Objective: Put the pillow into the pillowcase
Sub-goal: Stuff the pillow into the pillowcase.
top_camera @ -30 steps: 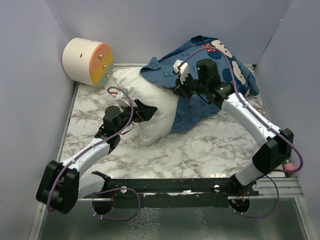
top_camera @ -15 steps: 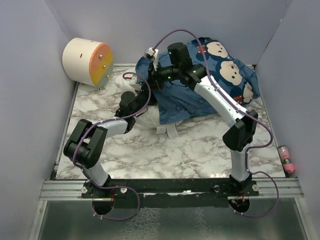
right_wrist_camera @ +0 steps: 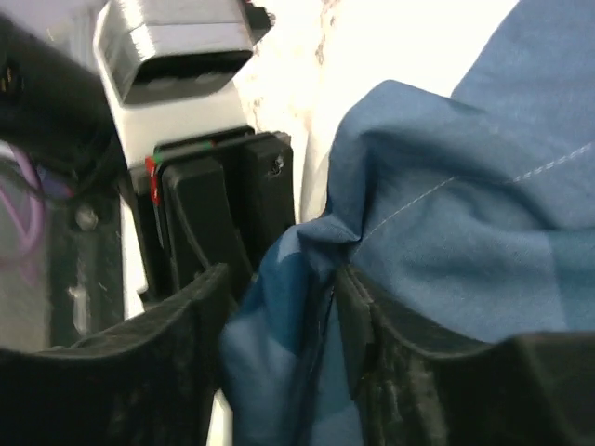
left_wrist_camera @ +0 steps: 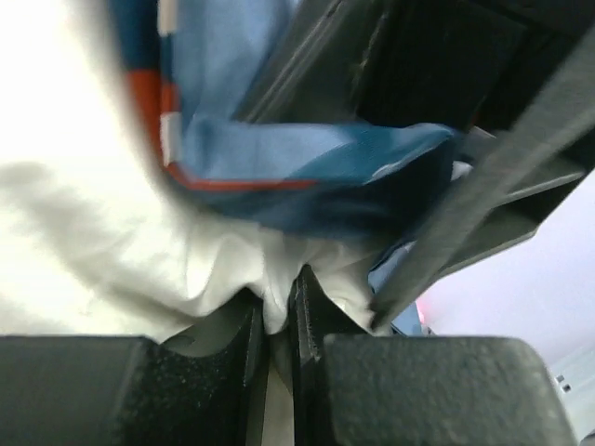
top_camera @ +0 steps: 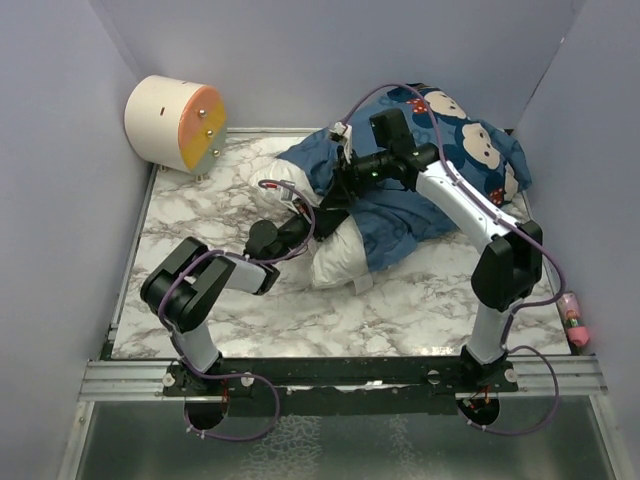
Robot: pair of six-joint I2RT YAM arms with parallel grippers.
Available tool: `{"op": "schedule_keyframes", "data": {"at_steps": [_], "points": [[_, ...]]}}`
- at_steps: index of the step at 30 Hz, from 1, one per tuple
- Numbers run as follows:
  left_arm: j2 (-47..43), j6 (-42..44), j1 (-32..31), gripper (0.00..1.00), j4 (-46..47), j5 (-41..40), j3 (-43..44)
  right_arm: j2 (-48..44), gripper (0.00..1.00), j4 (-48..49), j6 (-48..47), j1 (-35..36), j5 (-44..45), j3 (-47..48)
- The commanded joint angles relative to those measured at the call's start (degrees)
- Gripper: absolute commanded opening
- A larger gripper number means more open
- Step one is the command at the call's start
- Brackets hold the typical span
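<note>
The white pillow (top_camera: 338, 258) lies mid-table, its far part under the blue pillowcase (top_camera: 450, 150) printed with mouse faces. My left gripper (top_camera: 318, 208) reaches to the pillowcase's edge; in the left wrist view it (left_wrist_camera: 276, 302) is shut on a fold of white pillow (left_wrist_camera: 84, 232) fabric, with blue pillowcase (left_wrist_camera: 307, 177) just above. My right gripper (top_camera: 343, 183) is at the pillowcase's left edge, close above the left one. In the right wrist view it (right_wrist_camera: 279, 325) grips bunched blue pillowcase (right_wrist_camera: 465, 214) fabric between its jaws.
A cream cylinder with an orange face (top_camera: 176, 122) stands at the back left corner. Purple walls close in the left, back and right. A small pink object (top_camera: 574, 322) lies beyond the marble table (top_camera: 400, 310) at the right.
The left arm has folded in and its gripper moved right and back to the pillowcase's edge. The right gripper swung left, then partly back. The pillowcase now covers more of the pillow.
</note>
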Motion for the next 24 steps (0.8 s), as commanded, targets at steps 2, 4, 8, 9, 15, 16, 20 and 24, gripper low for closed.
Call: {"op": "schedule_keyframes", "data": {"at_steps": [2,4,8,9,15,16,20,24], "points": [[-4.9,-0.7,-0.6,0.27,-1.7,-1.1,-4.1,-9.6,0.71,-11.4,-17.8,0.8,-7.8,-6.8],[-9.4,3.0,-0.6,0.42,-11.9,-3.7,-5.0,-17.4,0.85,-8.4,-18.5,-0.4,-8.0,-12.9],[-19.6,10.0,-0.6,0.72,-35.1,-8.6,-5.0,-32.0,1.0,-3.1,-19.1,-8.0,-11.3,-24.1],[-22.2,11.9,-0.5,0.75,-41.1,-9.4,-4.6,-34.2,1.0,-1.8,-18.9,-10.9,-12.2,-26.4],[-37.1,18.2,-0.4,0.77,-68.3,-9.2,-1.7,-41.0,1.0,2.0,-19.8,-22.7,-11.5,-35.8],[-39.5,19.0,-0.5,0.77,-72.5,-8.9,-1.2,-41.6,1.0,3.7,-20.2,-22.9,-8.4,-38.0],[-49.1,18.3,-0.6,0.77,-81.6,-6.7,-2.4,-41.6,0.96,7.0,-21.8,-22.8,-3.4,-45.7],[-53.0,12.8,-3.3,0.83,-79.0,-3.9,-7.3,-43.0,0.92,17.8,-17.1,-20.5,2.4,-52.8]]}}
